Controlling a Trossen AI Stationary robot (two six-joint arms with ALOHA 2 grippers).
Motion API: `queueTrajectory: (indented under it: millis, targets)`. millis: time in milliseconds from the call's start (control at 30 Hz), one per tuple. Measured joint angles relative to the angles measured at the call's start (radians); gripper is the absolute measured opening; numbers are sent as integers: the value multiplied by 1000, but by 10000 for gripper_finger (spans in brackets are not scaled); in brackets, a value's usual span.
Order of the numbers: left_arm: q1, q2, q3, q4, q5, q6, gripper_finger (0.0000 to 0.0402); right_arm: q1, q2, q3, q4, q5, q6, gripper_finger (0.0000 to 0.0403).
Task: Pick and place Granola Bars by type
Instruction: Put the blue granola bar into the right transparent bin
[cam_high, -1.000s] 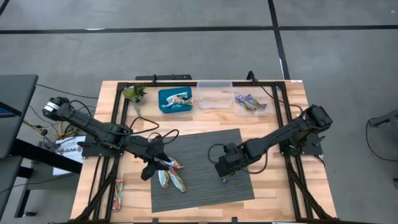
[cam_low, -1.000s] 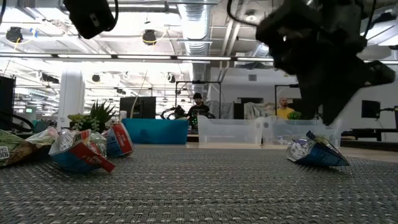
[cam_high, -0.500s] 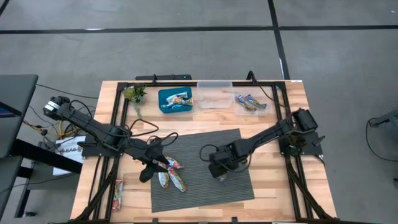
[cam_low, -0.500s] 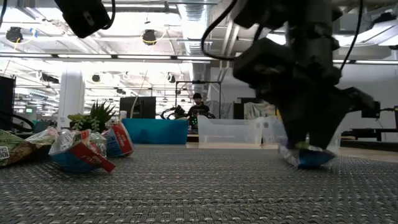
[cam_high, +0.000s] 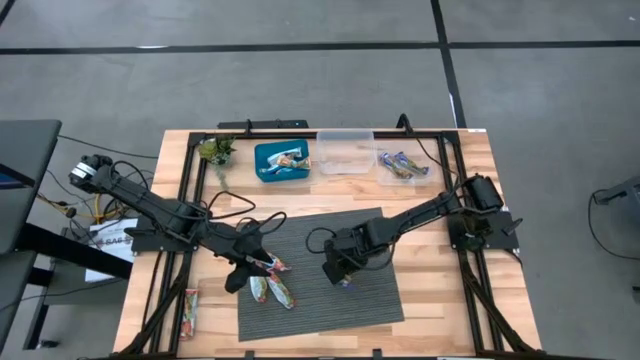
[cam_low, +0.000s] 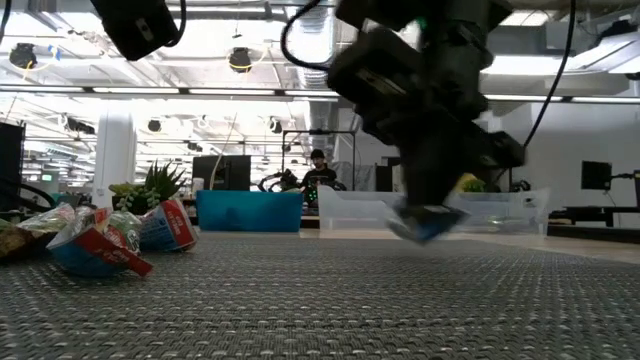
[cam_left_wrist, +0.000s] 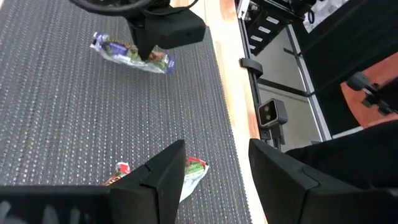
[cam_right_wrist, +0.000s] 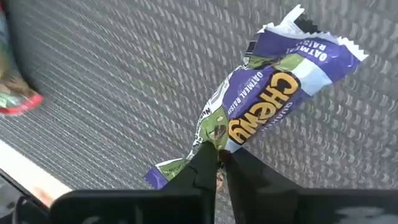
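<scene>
We see a purple-and-white wrapper with a green patch and yellow lettering on the granola bar (cam_right_wrist: 267, 99) pinched by the black right gripper (cam_right_wrist: 216, 163). Mat (cam_high: 370, 300) is dark grey with a fine woven stripe. Table (cam_high: 440, 310) is light wood with black rails. At the table's far edge we get a teal-blue bin (cam_high: 281, 162), a clear bin (cam_high: 344, 152), and a green plant (cam_high: 214, 150). Bars by the mat's left edge (cam_low: 95, 240) are red, white and blue. Left gripper (cam_left_wrist: 208, 174) is black.

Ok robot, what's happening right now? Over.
Right end effector shut on purple bar, low at mat. Left end effector open over red bars. Nothing blocking.
</scene>
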Motion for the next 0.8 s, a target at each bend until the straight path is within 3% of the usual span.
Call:
queueTrajectory:
  millis: [167, 467, 600, 800]
  targets:
    - [0, 0, 3, 28, -59, -10, 169, -48, -85, 22, -54, 107, -57, 6]
    - [74, 0, 78, 28, -366, 9, 169, -266, -330, 20, -361, 309, -241, 4]
    - [195, 0, 104, 16, -332, 11, 169, -423, -426, 20, -447, 359, -371, 2]
    - [379, 0, 112, 13, -262, 10, 169, -675, -498, 20, -490, 354, -590, 2]
